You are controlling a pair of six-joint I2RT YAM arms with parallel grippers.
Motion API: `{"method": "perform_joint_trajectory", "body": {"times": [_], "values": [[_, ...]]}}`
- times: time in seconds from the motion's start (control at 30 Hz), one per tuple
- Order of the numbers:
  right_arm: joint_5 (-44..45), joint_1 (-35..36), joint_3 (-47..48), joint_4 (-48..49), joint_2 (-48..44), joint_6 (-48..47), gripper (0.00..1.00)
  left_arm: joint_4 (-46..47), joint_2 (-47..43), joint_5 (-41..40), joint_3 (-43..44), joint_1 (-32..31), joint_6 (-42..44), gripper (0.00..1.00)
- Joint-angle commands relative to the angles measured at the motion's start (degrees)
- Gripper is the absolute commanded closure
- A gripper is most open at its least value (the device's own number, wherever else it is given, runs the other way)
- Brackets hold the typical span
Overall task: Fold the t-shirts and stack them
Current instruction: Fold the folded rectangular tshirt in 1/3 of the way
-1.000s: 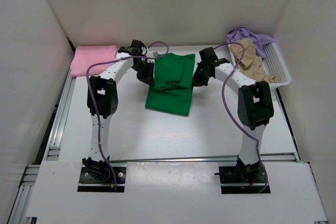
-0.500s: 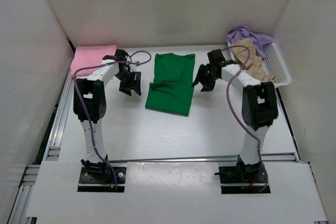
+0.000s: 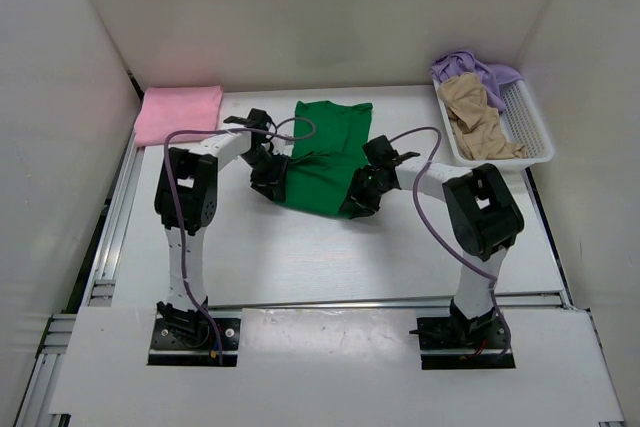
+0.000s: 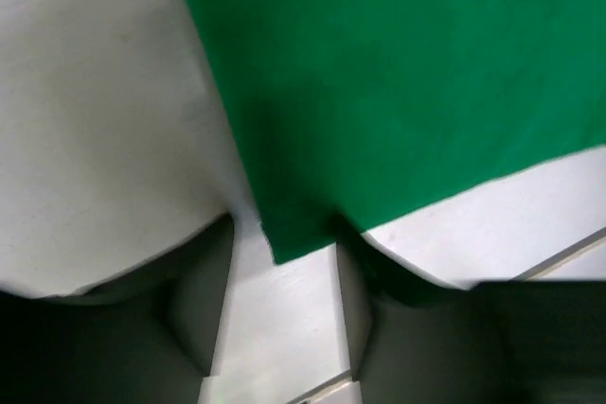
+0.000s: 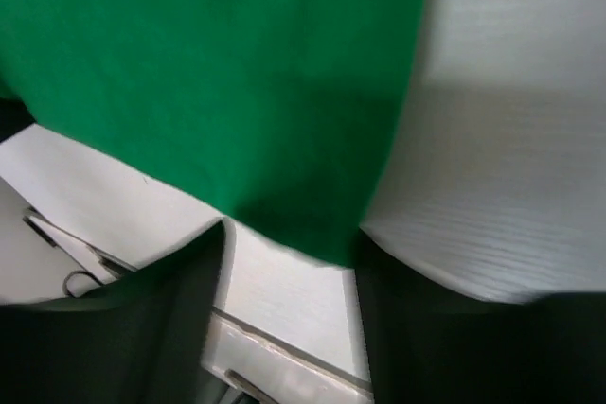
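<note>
1. Four cloth t-shirts show from the top camera: a dark green t-shirt [image 3: 325, 147], a pink t-shirt [image 3: 178, 113], a tan t-shirt [image 3: 478, 115] and a lavender purple t-shirt [image 3: 468, 67].
2. The dark green t-shirt lies in the middle of the white table [image 3: 300, 247], between the two arms, with a fold line across its middle.
3. The pink t-shirt sits folded flat at the far left corner of the table, well apart from the green one.
4. The tan t-shirt lies crumpled inside the white plastic mesh basket [image 3: 532, 129] at the far right. The lavender purple t-shirt is heaped at the basket's far end.
5. The left gripper [image 3: 268, 177] is down at the near left corner of the green shirt. In its wrist view its two dark fingers [image 4: 204, 319] stand apart, with the cloth corner lying between them and not pinched.
6. The right gripper [image 3: 360, 195] is down at the near right corner. Its jaws are likewise spread, the green corner reaches into the gap, and bare table shows between the fingers.
</note>
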Motion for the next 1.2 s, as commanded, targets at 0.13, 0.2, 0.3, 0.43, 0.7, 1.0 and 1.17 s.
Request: {"method": "perform_joint_trajectory", "body": {"times": [0.13, 0.2, 0.3, 0.43, 0.7, 1.0, 1.17], "values": [[-0.5, -0.7, -1.8, 3.4, 2.0, 3.6, 0.90, 1.4, 2.1, 1.5, -0.1, -2.3, 0.7, 0.90], [0.2, -1.4, -3.1, 3.4, 0.2, 3.6, 0.99, 1.4, 0.1, 1.0, -1.9, -3.7, 0.7, 0.90], [0.2, -1.4, -5.6, 1.7, -3.4, 2.5, 1.00, 1.4, -5.5, -2.8, -9.2, -4.3, 0.7, 0.90], [0.7, -0.8, -8.9, -5.0, -9.7, -6.2, 1.00, -0.7, -14.2, -4.9, -18.6, -6.1, 0.7, 0.90], [-1.2, 4.8, -23.3, -10.6, -25.0, -10.3, 0.67, -8.7, -25.9, -8.9, -26.7, -12.3, 0.7, 0.52], [-0.2, 4.8, -32.1, -5.5, -31.1, -6.2, 0.41, -11.0, -27.0, -13.4, -20.5, -14.4, 0.7, 0.41], [6.0, 4.8, -28.5, -7.5, -35.5, -5.2, 0.66, -3.9, -30.3, -17.9, -15.3, -20.9, 0.7, 0.43]]}}
